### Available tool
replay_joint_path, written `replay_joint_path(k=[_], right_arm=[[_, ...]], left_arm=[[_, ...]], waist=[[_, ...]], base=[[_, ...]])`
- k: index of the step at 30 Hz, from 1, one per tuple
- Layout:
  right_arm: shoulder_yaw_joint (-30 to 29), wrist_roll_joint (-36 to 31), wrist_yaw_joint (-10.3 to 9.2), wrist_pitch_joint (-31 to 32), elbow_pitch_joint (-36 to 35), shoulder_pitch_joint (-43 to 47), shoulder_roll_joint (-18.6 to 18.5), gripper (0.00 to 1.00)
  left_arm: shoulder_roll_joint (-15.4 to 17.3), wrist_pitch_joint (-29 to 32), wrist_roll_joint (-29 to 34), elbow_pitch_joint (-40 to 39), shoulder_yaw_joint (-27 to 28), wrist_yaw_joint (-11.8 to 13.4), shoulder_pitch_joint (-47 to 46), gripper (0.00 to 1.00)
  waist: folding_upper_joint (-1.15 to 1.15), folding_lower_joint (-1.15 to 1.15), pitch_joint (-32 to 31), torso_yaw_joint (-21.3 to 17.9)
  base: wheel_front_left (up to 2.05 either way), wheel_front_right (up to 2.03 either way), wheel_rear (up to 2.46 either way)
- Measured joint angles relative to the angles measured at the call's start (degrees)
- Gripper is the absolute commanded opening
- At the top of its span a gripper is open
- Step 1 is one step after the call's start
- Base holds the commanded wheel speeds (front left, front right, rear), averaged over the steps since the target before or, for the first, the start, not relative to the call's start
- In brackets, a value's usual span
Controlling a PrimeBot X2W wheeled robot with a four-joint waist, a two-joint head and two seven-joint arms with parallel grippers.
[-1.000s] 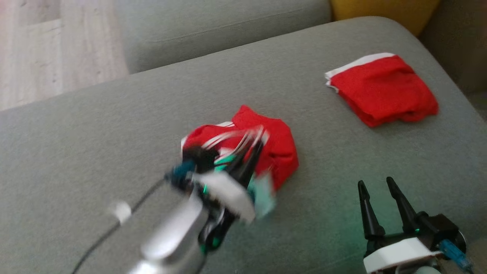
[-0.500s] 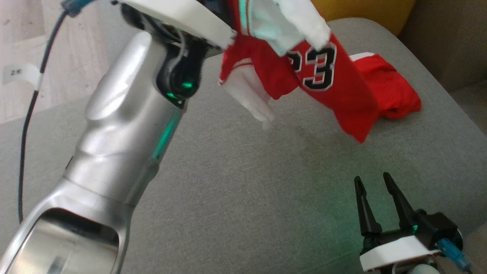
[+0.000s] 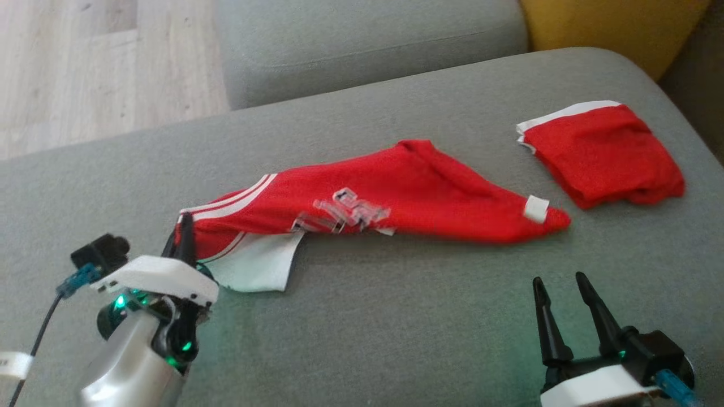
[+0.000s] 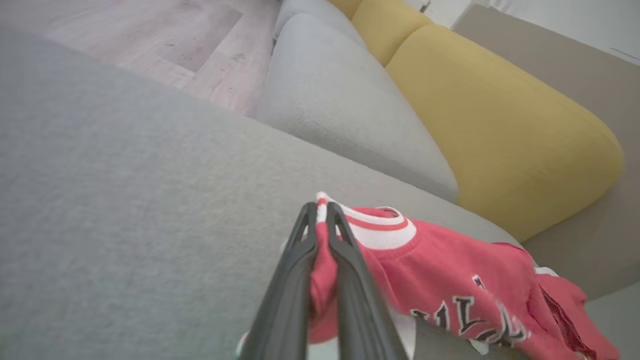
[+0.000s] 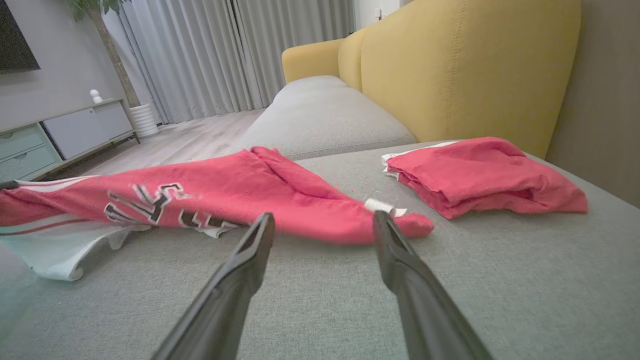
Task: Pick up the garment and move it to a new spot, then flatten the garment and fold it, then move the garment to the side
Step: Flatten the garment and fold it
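The left gripper clamps the striped edge of the red jersey, lettering blurred, unreadable. The right gripper gapes empty near the jersey's tail, with bare grey cushion between.

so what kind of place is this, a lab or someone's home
Most likely a home living room: a grey sofa with yellow back cushions, floor-length curtains, and a low cabinet standing on a wood floor.
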Motion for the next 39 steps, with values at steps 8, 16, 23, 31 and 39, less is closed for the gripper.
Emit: replay_joint_path(k=[8,16,23,31,39], right_arm=[[0.4,0.0,0.00,0.0,-0.1,-0.2,-0.7,1.00],[0.8,0.0,0.00,0.0,-0.1,-0.7,-1.0,1.00],[0.5,0.0,0.00,0.0,-0.1,-0.7,-1.1,1.00],[1.6,0.0,0.00,0.0,-0.1,-1.8,-1.6,1.00],[1.8,0.1,0.00,0.0,-0.1,-2.4,-2.3,1.00]], left_arm=[[0.4,-1.6,0.0,-2.8,-0.7,-2.0,-0.9,0.00],[0.6,-8.3,10.6,-4.6,-2.5,2.0,-1.2,1.00],[-1.2,-8.7,29.2,-17.8,-3.5,7.6,11.2,1.00],[-3.3,-8.0,39.5,-11.2,-11.6,6.4,13.2,1.00],[-3.4,-7.4,42.4,1.5,-12.8,7.6,6.1,1.00]], waist=[[0.00,0.01,2.6,3.5],[0.00,0.01,3.3,5.5],[0.00,0.01,3.4,6.8],[0.00,0.01,4.7,6.1],[0.00,0.01,6.2,4.3]], base=[[0.00,0.00,0.00],[0.00,0.00,0.00],[0.00,0.00,0.00],[0.00,0.00,0.00],[0.00,0.00,0.00]])
